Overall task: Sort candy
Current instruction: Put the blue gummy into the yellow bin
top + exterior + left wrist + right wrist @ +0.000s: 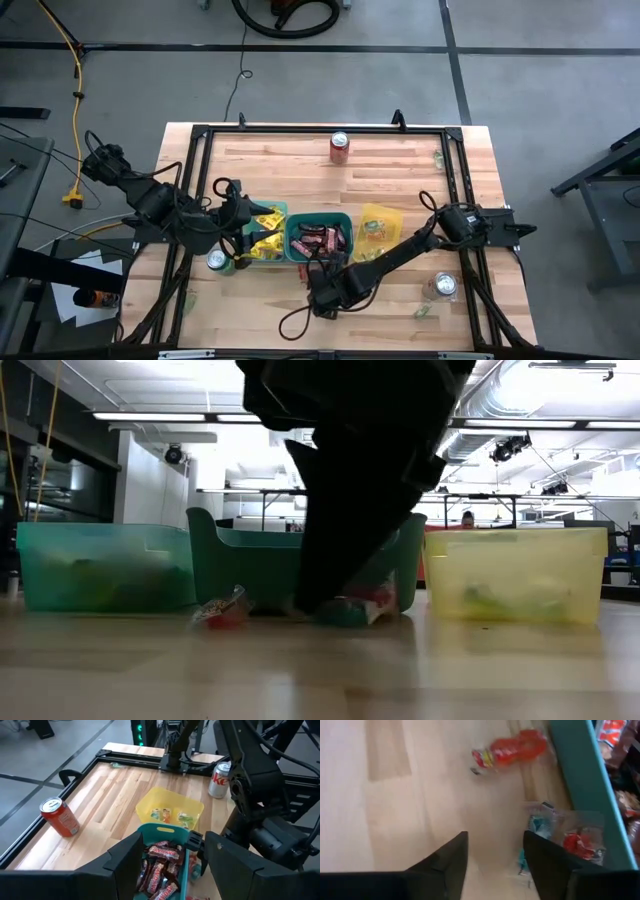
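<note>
Three bins stand in a row mid-table. A left teal bin (262,238) holds yellow packets, a middle teal bin (320,240) holds brown-red bars (159,870), and a yellow bin (380,225) holds small green-tinted sweets (170,814). Loose candy lies on the wood in front of the middle bin: a red-wrapped sweet (507,749) and clear-wrapped red and teal sweets (572,840) against the bin's wall. My right gripper (495,840) is open just above the table beside these, with bare wood between its fingers. My left gripper (172,845) is open in the air over the left bin (245,222).
A red can (340,147) stands at the far edge, a green can (218,262) near the left bin, and a silver can (440,287) at the near right. Stray sweets lie at the far right (438,157) and the near right (420,312). A black frame (300,128) rims the table.
</note>
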{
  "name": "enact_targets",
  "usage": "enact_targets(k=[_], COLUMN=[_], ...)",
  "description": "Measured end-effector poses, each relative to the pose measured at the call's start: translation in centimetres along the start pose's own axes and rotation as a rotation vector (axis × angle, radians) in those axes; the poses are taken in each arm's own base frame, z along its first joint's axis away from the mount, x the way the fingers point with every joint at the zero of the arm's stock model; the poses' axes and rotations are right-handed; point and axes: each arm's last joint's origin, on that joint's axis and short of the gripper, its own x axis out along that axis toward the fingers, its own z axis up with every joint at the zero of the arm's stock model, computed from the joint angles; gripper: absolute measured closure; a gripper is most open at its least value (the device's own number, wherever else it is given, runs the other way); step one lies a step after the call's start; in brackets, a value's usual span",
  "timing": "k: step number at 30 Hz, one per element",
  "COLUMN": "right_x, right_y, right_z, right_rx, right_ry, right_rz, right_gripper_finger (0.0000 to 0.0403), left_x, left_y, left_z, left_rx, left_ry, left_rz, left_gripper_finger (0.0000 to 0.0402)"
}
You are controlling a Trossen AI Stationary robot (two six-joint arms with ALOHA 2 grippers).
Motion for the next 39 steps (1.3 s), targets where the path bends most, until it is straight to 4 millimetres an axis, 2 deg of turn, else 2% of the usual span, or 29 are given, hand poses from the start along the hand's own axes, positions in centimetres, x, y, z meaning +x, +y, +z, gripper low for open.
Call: enact_targets(k=[2,7,8,13,16,19,22,26,29,33,36,39], right_x=[0.0,0.0,0.0,-0.3,-1.6,-3.8,-7.0,-11.8,-13.8,-13.2,-11.4,-9.3], right_y=[-0.1,-0.4,-0.4,-0.3,-0.4,-1.1,-1.9,-3.7,-4.5,-3.9,-2.9,-2.7], right_z=[-0.2,-0.5,-0.6,-0.9,-0.8,-0.4,0.3,0.9,1.1,0.9,0.0,-1.3], right_rx=[-0.006,-0.024,-0.032,-0.062,-0.104,-0.157,-0.18,-0.129,-0.094,-0.094,-0.11,-0.092], right_ry=[0.017,0.059,0.068,0.113,0.121,0.109,0.053,-0.036,-0.077,-0.072,-0.053,-0.019], right_rz=[-0.013,-0.033,-0.02,0.012,0.029,0.028,0.042,0.013,0.013,0.073,0.165,0.216], right_gripper_finger=[0.0243,0.0376,0.0389,0.0397,0.0399,0.0401,0.0402,0.0402,0.0401,0.0401,0.0397,0.0376], left_x=[0.0,0.0,0.0,0.0,0.0,0.0,0.0,0.0,0.0,0.1,0.1,0.1], left_y=[0.0,0.1,0.1,0.1,0.1,0.2,0.2,0.2,0.2,0.4,0.4,0.4], left_z=[0.0,0.0,0.0,0.1,0.1,0.1,0.1,0.1,0.1,0.2,0.2,0.3], left_rx=[0.0,0.0,0.0,0.0,0.0,-0.001,0.0,0.0,-0.007,-0.014,-0.017,-0.02], left_ry=[-0.003,-0.013,-0.014,-0.022,-0.024,-0.024,-0.024,-0.028,-0.037,-0.045,-0.046,-0.048], left_rz=[0.006,0.027,0.029,0.045,0.047,0.048,0.048,0.059,0.074,0.095,0.096,0.093], left_gripper_finger=[0.02,0.02,0.02,0.02,0.02,0.02,0.02,0.02,0.02,0.02,0.02,0.02])
